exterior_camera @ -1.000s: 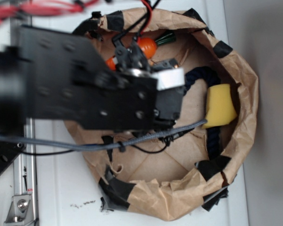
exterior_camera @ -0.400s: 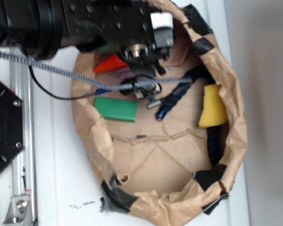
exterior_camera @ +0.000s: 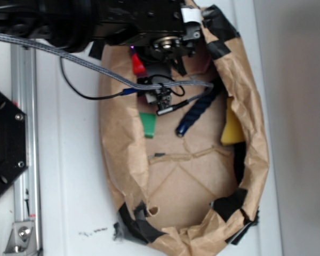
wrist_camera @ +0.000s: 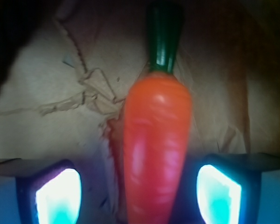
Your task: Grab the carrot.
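Since 0.4 s ago the bag (exterior_camera: 122,154) has narrowed, hiding most of the one green block (exterior_camera: 147,125). I see one carrot (wrist_camera: 156,149) lying on the paper between my gripper's (wrist_camera: 137,196) two spread fingers (wrist_camera: 58,196), ungripped, stem pointing far.

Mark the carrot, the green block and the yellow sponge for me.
carrot (wrist_camera: 156,144): wrist view, middle of the orange body.
green block (exterior_camera: 147,125): exterior view, its visible end.
yellow sponge (exterior_camera: 232,130): exterior view, its exposed yellow face.

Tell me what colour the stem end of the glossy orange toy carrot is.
Dark green; the stem tops the glossy orange toy carrot, clearest in the wrist view.
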Robot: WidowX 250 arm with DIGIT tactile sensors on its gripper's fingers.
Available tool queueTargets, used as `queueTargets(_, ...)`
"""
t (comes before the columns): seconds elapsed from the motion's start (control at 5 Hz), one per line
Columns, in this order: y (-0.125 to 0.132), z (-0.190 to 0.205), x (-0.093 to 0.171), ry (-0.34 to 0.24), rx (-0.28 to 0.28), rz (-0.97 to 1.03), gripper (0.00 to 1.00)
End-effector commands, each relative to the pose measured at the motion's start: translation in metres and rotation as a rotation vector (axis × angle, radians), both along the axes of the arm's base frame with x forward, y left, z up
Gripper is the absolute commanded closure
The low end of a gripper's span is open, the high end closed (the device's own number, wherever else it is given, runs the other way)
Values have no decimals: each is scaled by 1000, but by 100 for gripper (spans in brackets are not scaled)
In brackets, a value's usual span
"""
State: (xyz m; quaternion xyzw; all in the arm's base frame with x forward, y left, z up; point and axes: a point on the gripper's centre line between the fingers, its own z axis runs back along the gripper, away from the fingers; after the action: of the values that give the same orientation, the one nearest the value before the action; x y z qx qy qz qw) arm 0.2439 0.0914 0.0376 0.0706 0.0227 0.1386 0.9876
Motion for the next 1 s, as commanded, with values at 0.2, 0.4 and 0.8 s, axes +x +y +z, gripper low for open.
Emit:
queueTargets(0.2, 8, -10, 39, -35, -62, -13, 100)
queueTargets(0.4, 5, -8, 33, -56, -52, -20, 100)
queueTargets(0.8, -4, 1, 29, -91, -17, -94, 100)
